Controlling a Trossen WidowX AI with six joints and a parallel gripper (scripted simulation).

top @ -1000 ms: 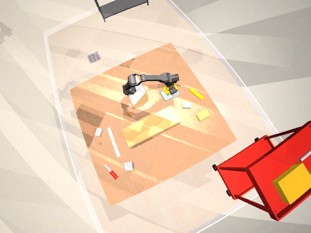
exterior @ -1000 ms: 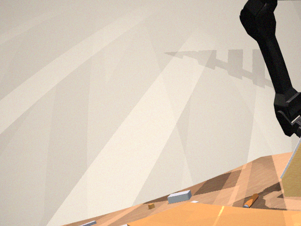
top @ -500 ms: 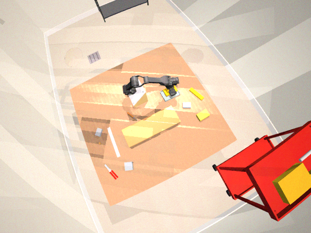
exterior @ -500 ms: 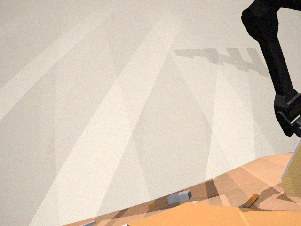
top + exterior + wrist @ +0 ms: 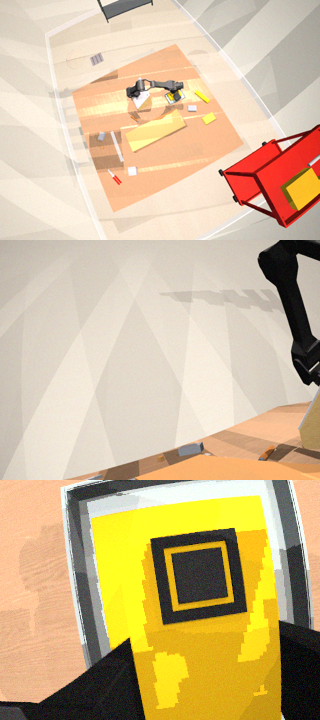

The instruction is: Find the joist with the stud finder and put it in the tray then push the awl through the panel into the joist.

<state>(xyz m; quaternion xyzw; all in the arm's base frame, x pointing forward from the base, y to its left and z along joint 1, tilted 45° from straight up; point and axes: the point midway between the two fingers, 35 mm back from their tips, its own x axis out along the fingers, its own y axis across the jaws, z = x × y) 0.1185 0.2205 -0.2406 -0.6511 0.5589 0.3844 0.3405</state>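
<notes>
The yellow stud finder (image 5: 170, 97) (image 5: 200, 645), with a black square on top, is held over the grey tray (image 5: 172, 102) (image 5: 295, 555). My gripper (image 5: 177, 96) (image 5: 198, 635) is shut on it. In the wrist view the tray's rim shows around its far end and sides; whether it touches the tray floor cannot be told. The pale yellow floor panel (image 5: 155, 132) (image 5: 206, 469) lies in front of the arm with a few tiny dark dots on it. The awl (image 5: 134, 118) (image 5: 267, 452), with an orange handle, lies beside the panel's left back edge. The joist is hidden.
A yellow bar (image 5: 202, 96), a yellow block (image 5: 209, 118) and a pale block (image 5: 192, 108) lie right of the tray. A grey block (image 5: 101, 136) (image 5: 189, 449), a white strip (image 5: 117, 146) and a red-handled tool (image 5: 117, 178) lie left. A slanted white board (image 5: 140, 99) stands by the arm's base.
</notes>
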